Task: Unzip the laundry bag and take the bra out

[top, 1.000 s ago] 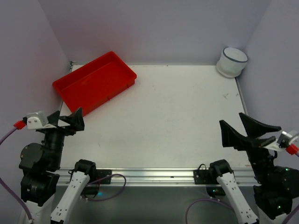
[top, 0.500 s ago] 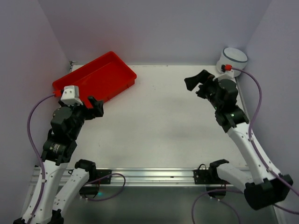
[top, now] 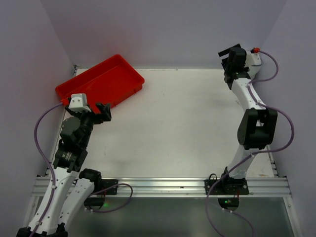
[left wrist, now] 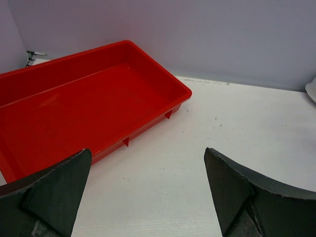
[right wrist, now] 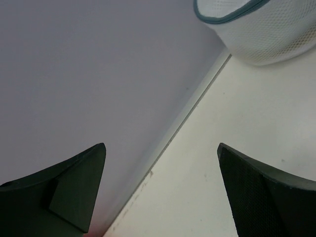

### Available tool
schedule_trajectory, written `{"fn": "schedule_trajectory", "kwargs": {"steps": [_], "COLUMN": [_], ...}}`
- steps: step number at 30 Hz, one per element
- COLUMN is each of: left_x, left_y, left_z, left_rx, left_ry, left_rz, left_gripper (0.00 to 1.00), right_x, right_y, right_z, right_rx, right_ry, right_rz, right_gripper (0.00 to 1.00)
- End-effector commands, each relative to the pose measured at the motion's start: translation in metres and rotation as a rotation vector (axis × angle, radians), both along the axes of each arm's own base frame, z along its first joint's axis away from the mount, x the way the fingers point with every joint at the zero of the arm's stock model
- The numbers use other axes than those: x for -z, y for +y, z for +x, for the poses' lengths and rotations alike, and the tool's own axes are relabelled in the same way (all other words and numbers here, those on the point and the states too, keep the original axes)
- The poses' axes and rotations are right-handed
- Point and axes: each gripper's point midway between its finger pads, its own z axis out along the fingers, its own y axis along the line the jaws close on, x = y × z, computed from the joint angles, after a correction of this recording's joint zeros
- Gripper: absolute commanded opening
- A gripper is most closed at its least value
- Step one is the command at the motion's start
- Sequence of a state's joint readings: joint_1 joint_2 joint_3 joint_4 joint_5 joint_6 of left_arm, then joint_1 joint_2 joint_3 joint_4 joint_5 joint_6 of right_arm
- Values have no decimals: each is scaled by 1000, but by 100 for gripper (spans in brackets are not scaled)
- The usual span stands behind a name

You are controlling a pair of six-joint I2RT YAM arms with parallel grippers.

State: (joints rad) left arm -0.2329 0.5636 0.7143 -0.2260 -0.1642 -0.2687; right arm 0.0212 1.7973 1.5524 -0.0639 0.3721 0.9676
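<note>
The laundry bag (right wrist: 269, 29) shows in the right wrist view at the top right: white mesh with blue-grey zip trim, standing on the table by the wall. In the top view my right arm covers it at the far right corner. My right gripper (right wrist: 160, 146) is open and empty, short of the bag and to its left; it also shows in the top view (top: 232, 57). My left gripper (left wrist: 148, 150) is open and empty over the table beside the red tray; it also shows in the top view (top: 101, 111). No bra is in sight.
The red tray (top: 79, 94) lies empty at the far left, also seen in the left wrist view (left wrist: 29, 79). Purple walls close in the back and both sides. The right gripper is close to the back wall (right wrist: 98, 74).
Both arms came down from their folded rest. The right arm swung across to the far right corner and now covers the bag. The left arm settled by the red tray's near edge.
</note>
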Motion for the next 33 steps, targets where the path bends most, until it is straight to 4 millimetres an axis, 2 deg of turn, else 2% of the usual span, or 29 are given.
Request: {"fn": "schedule_trajectory", "kwargs": {"steps": [1, 2, 4, 5, 8, 9, 10, 11, 12, 13, 19, 20, 25, 26, 28, 33], "left_x": [-30, -31, -28, -28, -21, -18, -17, -16, -14, -11, -2, 0, 3, 4, 5, 7], "left_y": [9, 10, 13, 13, 12, 12, 12, 11, 11, 11, 6, 6, 7, 8, 7, 5], "left_z": [0, 0, -3, -4, -3, -2, 0, 1, 2, 5, 8, 7, 6, 6, 7, 9], "left_rx": [-44, -49, -62, -64, -55, -54, -56, -55, -57, -59, -34, -34, -42, -43, -42, -30], "left_ry": [-161, -176, -186, -197, -186, -180, -172, -167, -158, -144, -113, -107, -107, -105, -102, -89], "left_rz": [3, 1, -2, -5, 12, 15, 18, 23, 26, 29, 28, 27, 21, 20, 20, 27], "left_gripper": [100, 100, 100, 100, 100, 100, 100, 100, 100, 100, 100, 100, 100, 100, 100, 100], "right_x": [-24, -3, 0, 12, 10, 21, 16, 18, 29, 28, 49, 44, 49, 60, 58, 73], "right_y": [-32, -54, -64, -71, -87, -91, -94, -102, -105, -109, -136, -144, -165, -169, -175, -190], "right_z": [29, 37, 47, 54, 67, 72, 77, 79, 84, 87, 96, 97, 108, 110, 112, 114], "right_rx": [195, 249, 292, 310, 353, 363, 358, 365, 369, 373, 413, 425, 424, 425, 430, 453], "right_ry": [-125, -103, -135, -138, -232, -234, -271, -277, -266, -280, -278, -309, -336, -317, -324, -320], "right_rz": [75, 85, 141, 152, 191, 192, 193, 198, 205, 224, 239, 232, 221, 222, 215, 219], "right_gripper": [95, 95, 94, 94, 92, 91, 91, 91, 91, 91, 91, 91, 90, 89, 86, 79]}}
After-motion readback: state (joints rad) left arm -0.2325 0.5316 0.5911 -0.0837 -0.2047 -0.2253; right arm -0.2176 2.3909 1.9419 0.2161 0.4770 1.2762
